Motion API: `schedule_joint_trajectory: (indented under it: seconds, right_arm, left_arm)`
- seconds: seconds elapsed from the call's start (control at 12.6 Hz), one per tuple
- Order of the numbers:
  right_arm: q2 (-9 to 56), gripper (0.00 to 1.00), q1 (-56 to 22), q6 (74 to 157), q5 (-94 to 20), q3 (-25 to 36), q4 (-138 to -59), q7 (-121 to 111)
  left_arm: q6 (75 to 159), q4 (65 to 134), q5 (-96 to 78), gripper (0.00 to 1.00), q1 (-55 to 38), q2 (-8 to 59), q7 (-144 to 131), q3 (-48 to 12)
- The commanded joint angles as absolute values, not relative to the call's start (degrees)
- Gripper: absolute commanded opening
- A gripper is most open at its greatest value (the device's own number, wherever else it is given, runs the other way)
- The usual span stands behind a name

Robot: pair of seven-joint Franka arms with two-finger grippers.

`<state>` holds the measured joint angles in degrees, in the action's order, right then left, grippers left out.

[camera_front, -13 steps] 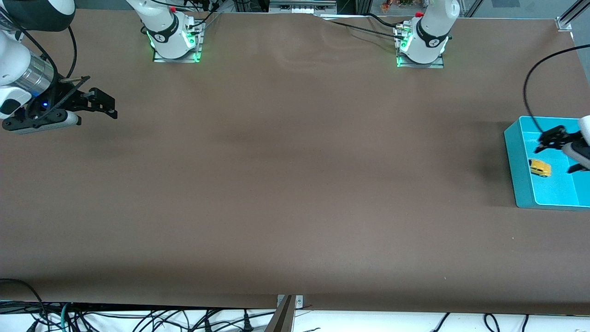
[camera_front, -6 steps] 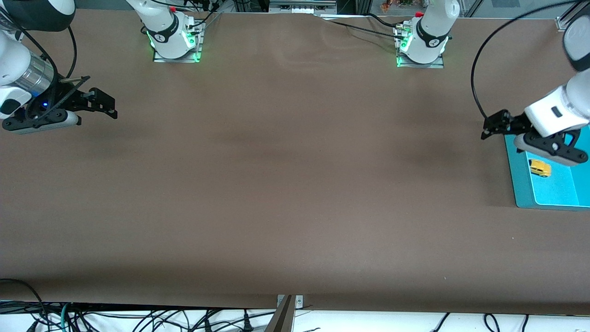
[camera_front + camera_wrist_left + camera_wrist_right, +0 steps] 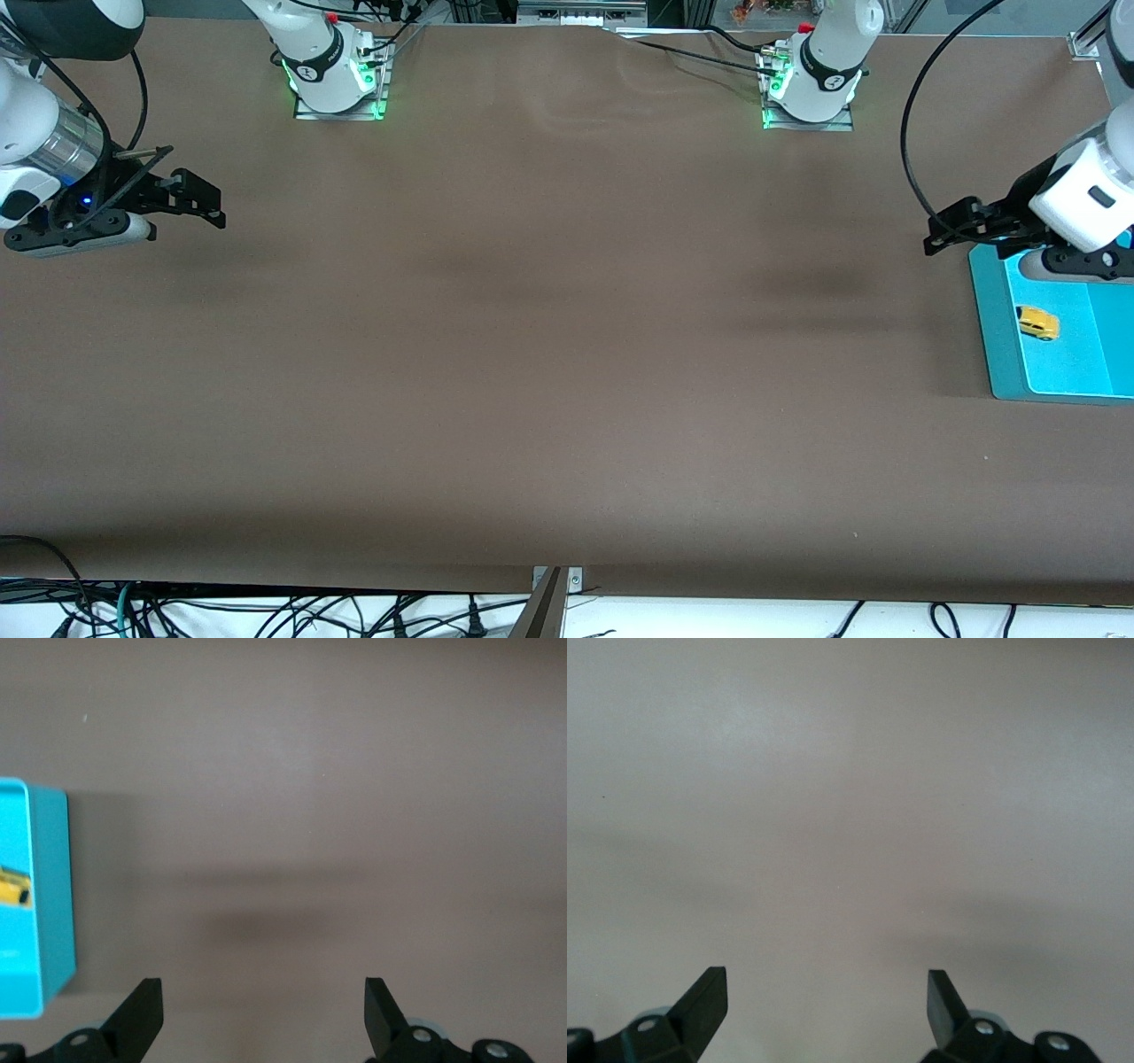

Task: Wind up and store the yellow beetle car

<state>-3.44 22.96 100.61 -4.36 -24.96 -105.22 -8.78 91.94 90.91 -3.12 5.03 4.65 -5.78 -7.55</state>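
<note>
The yellow beetle car [image 3: 1037, 322] lies on the floor of a teal bin [image 3: 998, 341] at the left arm's end of the table. In the left wrist view the car [image 3: 13, 888] shows only partly at the frame's edge, inside the bin [image 3: 51, 904]. My left gripper [image 3: 952, 229] hangs open and empty over the bin's corner and the bare table beside it, apart from the car. Its fingers [image 3: 142, 1014] stand wide with only tabletop between them. My right gripper [image 3: 190, 188] waits open and empty over the table at the right arm's end, its fingers [image 3: 704, 997] equally wide.
The brown table top [image 3: 549, 337] stretches bare between the two arms. Both arm bases [image 3: 332, 75] [image 3: 811, 84] stand along the table's edge farthest from the front camera. Cables hang past the edge nearest that camera.
My left gripper rose out of the teal bin and swung toward the table's middle, leaving the car lying in the bin. The right arm has not moved.
</note>
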Motion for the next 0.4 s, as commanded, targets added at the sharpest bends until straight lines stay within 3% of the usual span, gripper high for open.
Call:
schedule_joint_trajectory:
  seconds: [0.0,0.32]
  right_arm:
    - [-3.3,1.0,23.1,99.5,-4.7,-25.0,-104.2,-8.8]
    - [-3.3,1.0,23.1,99.4,-4.7,-25.0,-104.2,-8.8]
  left_arm:
    - [91.1,90.4,0.0,1.0,4.1,4.5,-9.8,-7.8]
    - [88.1,89.3,1.9,1.0,4.1,4.7,-10.0,-9.5]
